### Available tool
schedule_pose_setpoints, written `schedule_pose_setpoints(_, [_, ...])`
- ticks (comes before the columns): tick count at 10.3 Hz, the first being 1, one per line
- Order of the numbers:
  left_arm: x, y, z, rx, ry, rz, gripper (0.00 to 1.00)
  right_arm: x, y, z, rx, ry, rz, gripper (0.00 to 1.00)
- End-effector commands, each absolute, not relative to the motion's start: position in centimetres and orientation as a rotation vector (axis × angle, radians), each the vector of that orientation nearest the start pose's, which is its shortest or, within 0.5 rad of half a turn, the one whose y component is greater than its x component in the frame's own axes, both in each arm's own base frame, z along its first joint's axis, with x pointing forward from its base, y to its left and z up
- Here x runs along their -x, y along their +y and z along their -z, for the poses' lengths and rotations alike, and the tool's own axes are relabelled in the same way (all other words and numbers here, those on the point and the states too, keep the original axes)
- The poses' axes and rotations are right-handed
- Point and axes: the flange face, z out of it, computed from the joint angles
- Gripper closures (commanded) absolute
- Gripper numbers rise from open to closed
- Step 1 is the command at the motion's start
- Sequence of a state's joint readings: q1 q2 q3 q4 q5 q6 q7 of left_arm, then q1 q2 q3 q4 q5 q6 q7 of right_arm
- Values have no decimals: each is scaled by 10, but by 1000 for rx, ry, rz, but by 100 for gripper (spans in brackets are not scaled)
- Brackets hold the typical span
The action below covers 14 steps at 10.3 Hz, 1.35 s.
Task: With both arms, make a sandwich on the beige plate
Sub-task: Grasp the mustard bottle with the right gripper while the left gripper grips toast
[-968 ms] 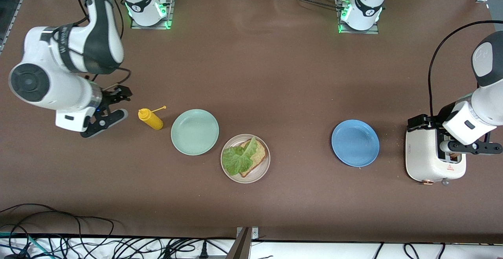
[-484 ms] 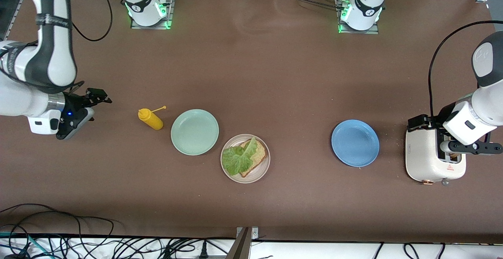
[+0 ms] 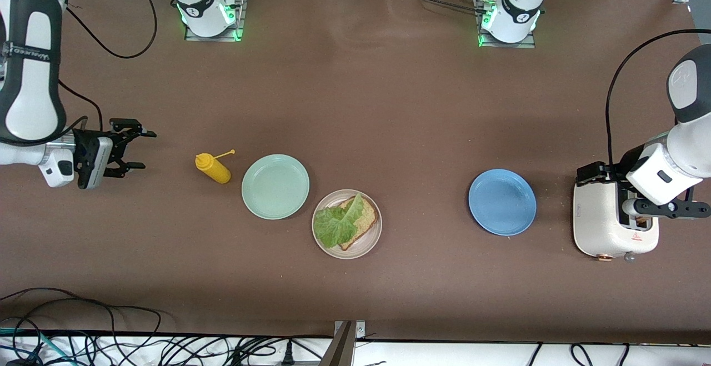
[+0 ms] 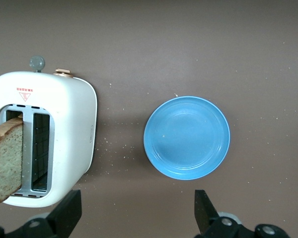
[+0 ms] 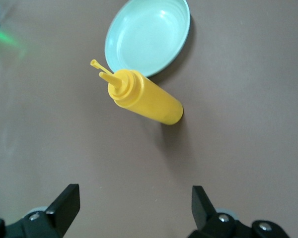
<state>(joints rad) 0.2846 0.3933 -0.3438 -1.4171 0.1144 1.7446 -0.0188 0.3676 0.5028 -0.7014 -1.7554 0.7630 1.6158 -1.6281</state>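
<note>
The brown-crusted bread slice point(image 4: 5, 163) in the white toaster point(image 4: 64, 119) is light and crumbly; pinch its crust at 12 o'clock. Left gripper point(image 4: 134, 218) and right gripper point(image 3: 133, 149) are both spread.

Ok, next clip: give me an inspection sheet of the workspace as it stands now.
Surface: brown table, a few crumbs by the toaster.
Job's things: beige plate holds one bread slice with lettuce on top; second slice stands in the toaster.
Clutter: mustard bottle, mint plate, blue plate, both plates empty.
Grippers: left gripper open over the toaster; right gripper open, holding nothing, beside the bottle toward the right arm's end.
Cables: black tangle along the table edge nearest the camera.
Surroundings: two other white robot arms at the table's far edge.
</note>
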Motion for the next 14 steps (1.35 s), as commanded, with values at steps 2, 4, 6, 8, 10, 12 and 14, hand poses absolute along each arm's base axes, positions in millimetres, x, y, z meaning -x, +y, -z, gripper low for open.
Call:
schedule_pose_setpoints(2, [-667,46,-487,3124,170,-54,0,-597,-112,-274,1943,-1399,370,0])
schedule_pose_setpoints(4, [-663,87,-486,3119,306,-56,0,-594,-110,-252,1791,-1454,510,0])
schedule_pose_setpoints(6, [-660,128,-472,3130,356,-79,0,-592,-105,-220,1697,-1458,602,0])
schedule_pose_setpoints(8, [-665,158,-450,3098,342,-68,0,-588,-102,-200,1625,-1450,669,0])
schedule_pose_setpoints(10, [-670,176,-432,3092,315,-46,0,-589,-92,-184,1554,-1448,764,0])
schedule_pose_setpoints(12, [-674,186,-416,3068,314,-37,0,-586,-76,-157,1488,-1364,814,0])
schedule_pose_setpoints(14, [-677,190,-401,3014,346,-68,0,-585,-53,-127,1431,-1314,867,0])
